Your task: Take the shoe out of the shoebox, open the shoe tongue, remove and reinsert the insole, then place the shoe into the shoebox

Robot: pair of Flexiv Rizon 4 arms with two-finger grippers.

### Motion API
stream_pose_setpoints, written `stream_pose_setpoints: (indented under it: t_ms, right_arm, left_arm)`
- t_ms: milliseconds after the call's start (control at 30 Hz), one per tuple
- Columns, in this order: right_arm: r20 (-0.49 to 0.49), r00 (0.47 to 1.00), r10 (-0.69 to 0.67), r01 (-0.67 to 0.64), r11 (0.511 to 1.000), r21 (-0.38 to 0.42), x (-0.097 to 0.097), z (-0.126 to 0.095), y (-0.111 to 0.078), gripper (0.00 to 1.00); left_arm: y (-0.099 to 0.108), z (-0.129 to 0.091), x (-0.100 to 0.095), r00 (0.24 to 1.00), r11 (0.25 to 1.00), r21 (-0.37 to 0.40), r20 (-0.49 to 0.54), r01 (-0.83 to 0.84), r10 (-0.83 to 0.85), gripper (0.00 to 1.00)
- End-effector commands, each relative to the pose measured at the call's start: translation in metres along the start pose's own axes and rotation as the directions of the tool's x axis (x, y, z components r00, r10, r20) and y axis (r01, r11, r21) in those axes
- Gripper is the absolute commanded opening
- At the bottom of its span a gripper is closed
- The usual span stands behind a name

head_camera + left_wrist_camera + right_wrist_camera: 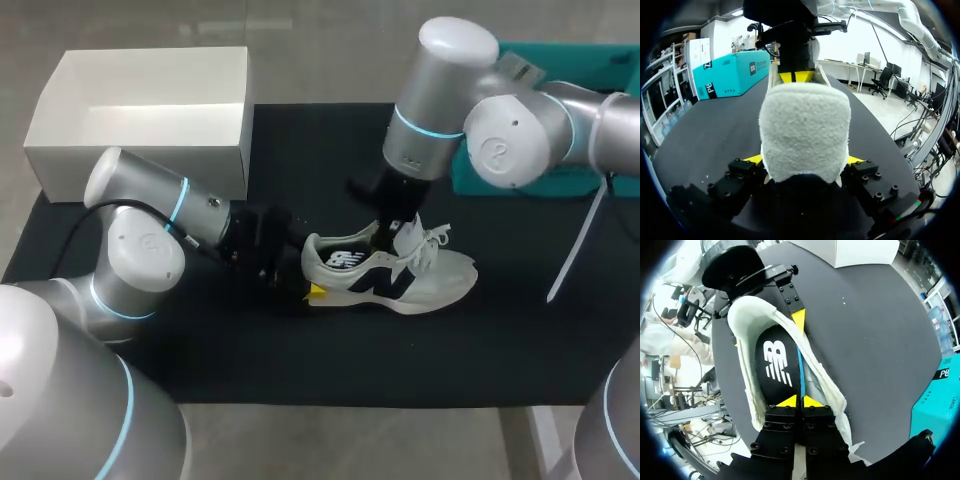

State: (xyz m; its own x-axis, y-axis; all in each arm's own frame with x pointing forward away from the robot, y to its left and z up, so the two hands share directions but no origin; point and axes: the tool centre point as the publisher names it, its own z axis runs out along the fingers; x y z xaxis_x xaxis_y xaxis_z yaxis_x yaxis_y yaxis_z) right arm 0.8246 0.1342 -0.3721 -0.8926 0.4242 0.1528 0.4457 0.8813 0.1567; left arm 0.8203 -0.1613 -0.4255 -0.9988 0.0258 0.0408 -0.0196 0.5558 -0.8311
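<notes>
A white sneaker (420,283) with a navy side mark stands upright on the black mat (300,370), toe to the right. My left gripper (308,290) holds its padded heel (805,130), one yellow fingertip (754,159) on each side. From above, my right gripper (385,238) reaches into the shoe's mouth. In the right wrist view that gripper (800,401) is shut on the blue edge of the black insole (776,365), which bears a white logo and still sits inside the shoe. The white shoebox (140,110) stands open at the back left.
A teal box (560,160) stands at the back right, partly behind my right arm. A thin white strip (580,240) hangs down from that arm above the mat. The mat's front edge runs near the table's front.
</notes>
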Motion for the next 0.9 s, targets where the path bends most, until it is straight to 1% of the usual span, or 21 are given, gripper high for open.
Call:
stream_pose_setpoints:
  t_ms: [33,100,300,433,533,667,767,900]
  right_arm:
    - [0.074,0.997,-0.009,0.014,0.998,-0.063,0.006,-0.032,-0.013,0.0]
    - [0.082,0.997,-0.014,0.021,0.996,-0.085,0.006,-0.035,-0.012,0.0]
    - [0.083,0.996,-0.024,0.031,0.995,-0.09,0.004,-0.036,-0.015,0.0]
    - [0.086,0.996,-0.028,0.038,0.992,-0.122,0.003,-0.037,-0.015,0.0]
    - [0.105,0.994,-0.043,0.061,0.983,-0.171,0.001,-0.042,-0.004,0.0]
    - [0.12,0.991,-0.064,0.092,0.965,-0.247,-0.006,-0.041,0.011,0.0]
    - [0.127,0.989,-0.077,0.11,0.956,-0.272,-0.011,-0.04,0.022,0.0]
    - [0.137,0.987,-0.089,0.131,0.933,-0.336,-0.016,-0.042,0.037,0.0]
  left_arm:
    - [0.001,0.001,-0.001,1.0,1.0,-0.004,0.0,0.0,0.0,0.0]
    - [0.001,0.001,-0.001,1.0,1.0,-0.004,0.0,0.0,0.0,0.0]
    - [0.001,0.001,-0.001,1.0,1.0,-0.004,0.0,0.0,0.0,0.0]
    - [0.001,0.001,-0.001,1.0,1.0,-0.004,0.0,0.0,0.0,0.0]
    - [0.001,0.001,-0.001,1.0,1.0,-0.004,0.0,0.0,0.0,0.0]
    - [0.001,0.001,-0.001,1.0,1.0,-0.004,0.0,0.0,0.0,0.0]
    - [0.001,0.001,-0.001,1.0,1.0,-0.004,0.0,0.0,0.0,0.0]
    - [0.001,0.001,-0.001,1.0,1.0,-0.004,0.0,0.0,0.0,0.0]
